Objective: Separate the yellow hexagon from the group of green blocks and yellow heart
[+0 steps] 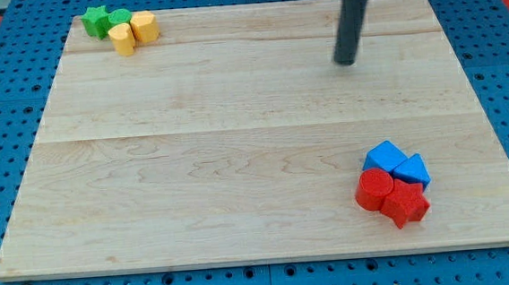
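Looking far left from my tip, I see the yellow hexagon touching its group; I have no fingers.

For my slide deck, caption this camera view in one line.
My tip hovers upper right, far from the yellow hexagon clustered at the board's top-left corner.

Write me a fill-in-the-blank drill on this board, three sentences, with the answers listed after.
1. The yellow hexagon sits in a cluster at the view's top ____ corner.
2. My tip touches ____ of the blocks.
3. The cluster at the view's bottom right holds blue blocks and ____ blocks.

Missing words: left; none; red
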{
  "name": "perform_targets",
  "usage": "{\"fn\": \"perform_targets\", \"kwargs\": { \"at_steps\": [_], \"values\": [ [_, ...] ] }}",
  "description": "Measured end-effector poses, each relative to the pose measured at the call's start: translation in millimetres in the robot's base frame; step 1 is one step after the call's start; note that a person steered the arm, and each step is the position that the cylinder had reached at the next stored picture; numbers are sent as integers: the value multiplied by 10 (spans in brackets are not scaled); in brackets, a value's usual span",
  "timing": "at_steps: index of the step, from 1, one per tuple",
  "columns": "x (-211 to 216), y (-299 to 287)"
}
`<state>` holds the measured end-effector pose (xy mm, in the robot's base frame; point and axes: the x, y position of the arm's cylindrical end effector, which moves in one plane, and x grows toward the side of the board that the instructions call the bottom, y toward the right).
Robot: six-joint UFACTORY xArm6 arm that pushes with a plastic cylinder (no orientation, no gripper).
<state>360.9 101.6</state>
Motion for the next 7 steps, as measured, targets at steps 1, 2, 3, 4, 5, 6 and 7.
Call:
{"fn": "perform_targets", "kwargs": {
  "at_steps": [1, 2, 3, 4, 5, 6, 7],
  "values": [
    [469, -103],
    [632, -818],
    [232, -1798],
    [-101, -3132],
    [-198, -4015],
    [-295, -4060],
    [-720, -4057]
  ]
}}
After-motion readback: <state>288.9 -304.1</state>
